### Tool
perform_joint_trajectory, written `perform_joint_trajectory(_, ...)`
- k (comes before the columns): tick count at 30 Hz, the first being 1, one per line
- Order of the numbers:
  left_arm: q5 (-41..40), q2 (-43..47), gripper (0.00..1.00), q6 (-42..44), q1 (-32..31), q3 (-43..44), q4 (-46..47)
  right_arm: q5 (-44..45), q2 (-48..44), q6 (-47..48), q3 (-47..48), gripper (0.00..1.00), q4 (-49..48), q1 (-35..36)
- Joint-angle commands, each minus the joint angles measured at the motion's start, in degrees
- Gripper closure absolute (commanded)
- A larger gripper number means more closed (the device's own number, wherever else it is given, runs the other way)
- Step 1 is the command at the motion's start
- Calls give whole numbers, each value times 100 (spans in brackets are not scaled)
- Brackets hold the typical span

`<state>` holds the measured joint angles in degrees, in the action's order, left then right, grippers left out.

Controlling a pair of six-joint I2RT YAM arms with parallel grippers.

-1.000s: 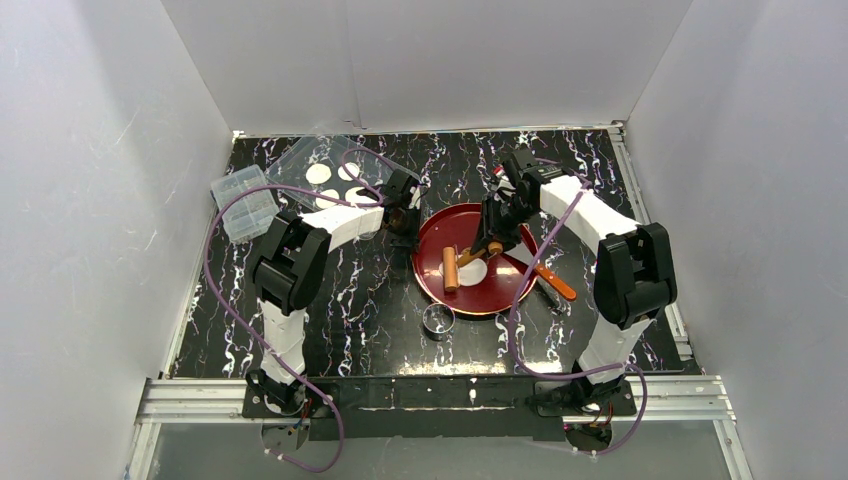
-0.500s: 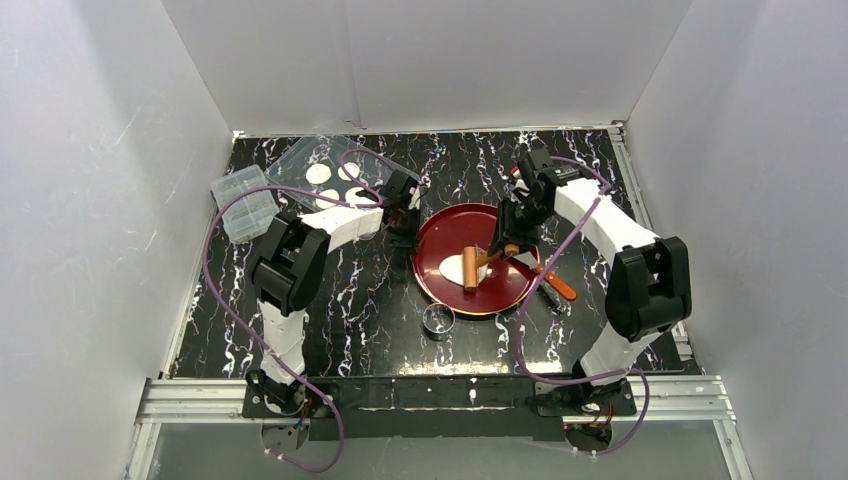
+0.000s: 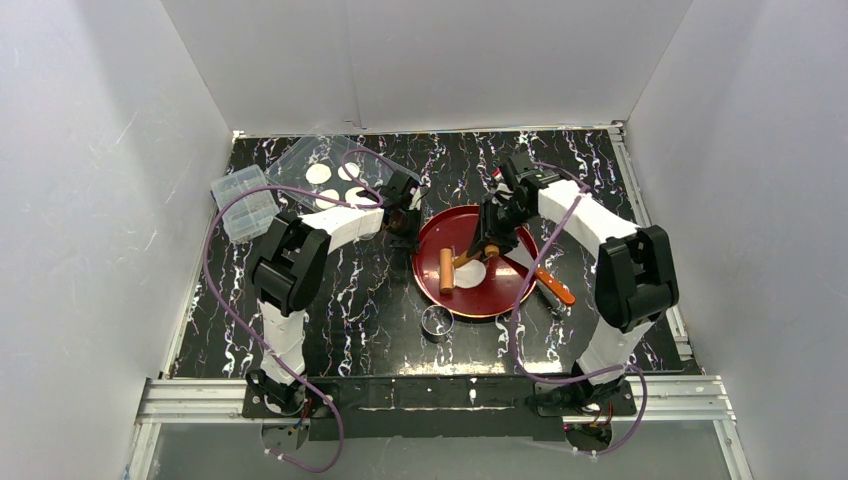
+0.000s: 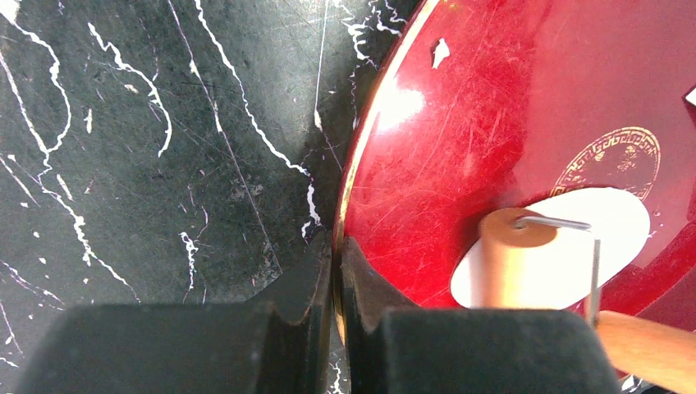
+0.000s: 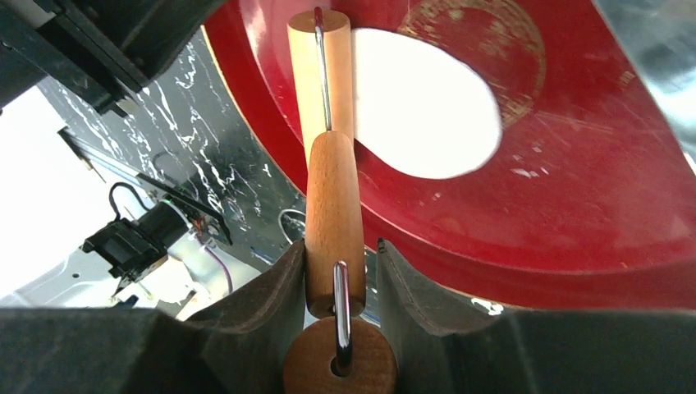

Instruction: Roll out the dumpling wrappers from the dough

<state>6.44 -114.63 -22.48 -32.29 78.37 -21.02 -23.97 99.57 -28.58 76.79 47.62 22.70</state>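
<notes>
Clamps the roller (image 5: 331,189) by its wooden handle in the right gripper (image 5: 341,250): jaws about half apart, a pad pressed to each side of the handle. In the top view, slants the handle toward 2 o'clock and carries the barrel on a wire frame at the 8 o'clock end. Lays that barrel, lengthwise from 12 to 6 o'clock, on the 9 o'clock edge of the dough (image 3: 474,272). Finds the dough as a flat, white, roundish patch just 6 o'clock of centre on the red plate (image 3: 500,222), beside a gold emblem (image 4: 611,160).

Pinches the plate's rim at 10 o'clock with the left gripper (image 4: 336,250), jaws drawn almost together with only the thin rim between them, one outside the plate, one inside over the red.

Outward from the plate: just beside the rim at 7 o'clock, a metal ring (image 3: 437,320), open end up on the black marbled table (image 3: 380,300). Across the rim at 4 o'clock, an orange-handled utensil (image 3: 556,283), its other end over the plate. Well apart at 10 o'clock, behind the left arm, a clear tray (image 3: 300,155) with several wrappers (image 3: 318,173), neat white discs lying flat and apart from each other. Just beside the tray at its 8 o'clock, a small clear box (image 3: 243,203).
</notes>
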Motion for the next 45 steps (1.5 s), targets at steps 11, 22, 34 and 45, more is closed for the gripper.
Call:
perform_joint_trajectory(11, -366, -51, 100, 260, -119, -181, -657, 1275, -238, 754, -257, 99, 687, -606)
perform_joint_trajectory(22, -398, -80, 100, 270, -119, -155, -662, 1001, 453, 198, -536, 99, -15, 98)
perform_joint_trajectory(34, -428, -67, 100, 297, -115, -135, -685, 768, 335, 610, 863, 99, 803, 75)
perform_joint_trajectory(45, -436, -68, 100, 297, -119, -129, -676, -729, -192, 420, 1609, 99, 841, -161)
